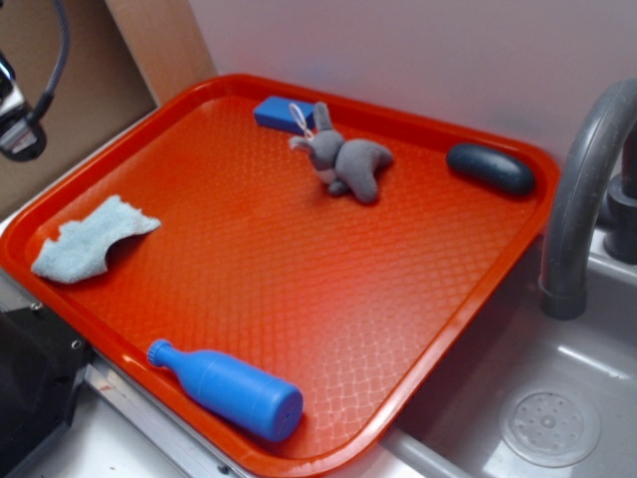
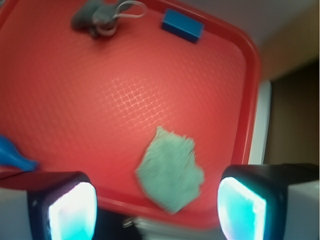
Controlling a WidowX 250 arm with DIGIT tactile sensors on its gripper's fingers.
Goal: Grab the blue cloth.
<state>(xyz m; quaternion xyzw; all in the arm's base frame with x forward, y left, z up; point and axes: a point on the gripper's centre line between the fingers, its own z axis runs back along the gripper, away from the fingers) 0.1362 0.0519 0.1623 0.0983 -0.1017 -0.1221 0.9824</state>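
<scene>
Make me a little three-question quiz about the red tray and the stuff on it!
1. True or false: the gripper is holding the blue cloth.
2. Which toy lies nearest the blue block? A) blue bottle B) grey stuffed bunny C) dark oval object
3. Fill in: everything sits on a red ____.

Key:
1. False. The fingers are apart with nothing between them, above the cloth.
2. B
3. tray
</scene>
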